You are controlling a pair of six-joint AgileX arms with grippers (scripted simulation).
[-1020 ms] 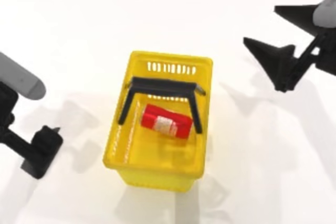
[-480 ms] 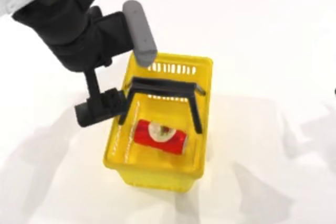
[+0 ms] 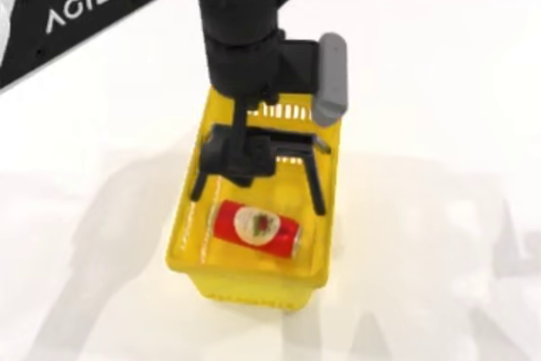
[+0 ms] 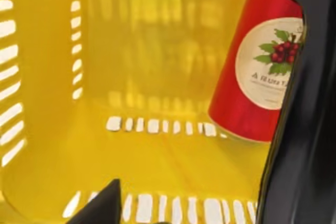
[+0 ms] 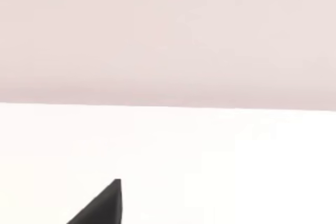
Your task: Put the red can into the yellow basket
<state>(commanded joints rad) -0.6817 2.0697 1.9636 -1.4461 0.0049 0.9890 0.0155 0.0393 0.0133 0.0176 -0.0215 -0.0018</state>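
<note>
The red can (image 3: 256, 227) lies on its side on the floor of the yellow basket (image 3: 188, 234), pale label facing up. My left gripper (image 3: 241, 158) hangs over the basket's middle at the left part of the black handle (image 3: 314, 177), open and holding nothing. In the left wrist view the can (image 4: 247, 77) rests on the yellow floor, one fingertip (image 4: 107, 203) shows, and a black mass covers one side. My right gripper is outside the top view; its wrist view shows a single fingertip (image 5: 107, 203) over bare white table.
The left arm's black body and grey link (image 3: 330, 78) cover the basket's far rim. White table (image 3: 439, 209) surrounds the basket on all sides.
My left arm has swung from the table's left edge to above the basket. The right arm has left the top view. The can rolled slightly, label turning up.
</note>
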